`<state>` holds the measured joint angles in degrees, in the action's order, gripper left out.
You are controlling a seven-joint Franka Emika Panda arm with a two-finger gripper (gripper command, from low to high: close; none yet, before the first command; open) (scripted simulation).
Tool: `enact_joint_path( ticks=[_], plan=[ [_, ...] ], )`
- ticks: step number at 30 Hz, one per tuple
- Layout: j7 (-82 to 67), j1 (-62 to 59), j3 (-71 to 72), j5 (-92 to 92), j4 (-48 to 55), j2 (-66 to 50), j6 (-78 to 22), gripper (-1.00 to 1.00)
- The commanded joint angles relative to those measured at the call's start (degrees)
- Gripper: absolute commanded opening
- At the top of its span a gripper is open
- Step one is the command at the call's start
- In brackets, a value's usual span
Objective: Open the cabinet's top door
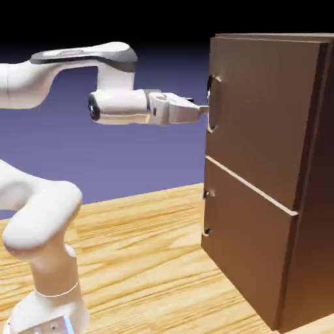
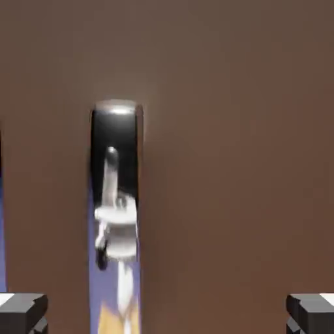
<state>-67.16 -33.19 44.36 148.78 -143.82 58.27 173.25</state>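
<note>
Two grey fingertips (image 2: 23, 312) stand wide apart, empty, as your gripper (image 1: 199, 108) levels at the top door's (image 1: 261, 111) loop handle (image 1: 212, 103) on the cabinet (image 1: 312, 196). Approach step, by appearances: next, centre on the off-left handle, then close.

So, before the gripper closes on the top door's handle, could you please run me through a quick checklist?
1. Gripper open: ok, the fingertips sit wide apart in the hand view.
2. Gripper level and pointed at the top door: ok.
3. Aimed at the curved handle, not the lower panel: ok.
4. Handle centred between the fingertips: not ok, in the hand view it lies well toward the left fingertip.
5. Fingertips already around the handle: cannot tell; in the exterior view they reach its edge.
6. Top door shut, flush with the cabinet: ok.
</note>
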Motion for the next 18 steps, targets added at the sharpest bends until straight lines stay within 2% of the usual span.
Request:
enact_joint_path(
  ticks=[1, 4, 9, 10, 18],
  plan=[
    [-1.8, -0.6, 0.7, 2.5, 0.3, 0.4, 0.0, 0.0],
    [-4.0, -1.2, 1.6, 5.5, 0.6, 0.9, 0.0, 0.0],
    [-5.4, -11.2, 7.0, 7.8, 6.6, -4.1, -3.9, 0.0],
    [-5.4, -11.2, 7.0, 7.8, 6.6, -4.1, -3.9, -1.0],
    [-3.6, 3.3, -4.6, -1.5, -2.6, -2.1, -8.2, -1.0]
  ],
)
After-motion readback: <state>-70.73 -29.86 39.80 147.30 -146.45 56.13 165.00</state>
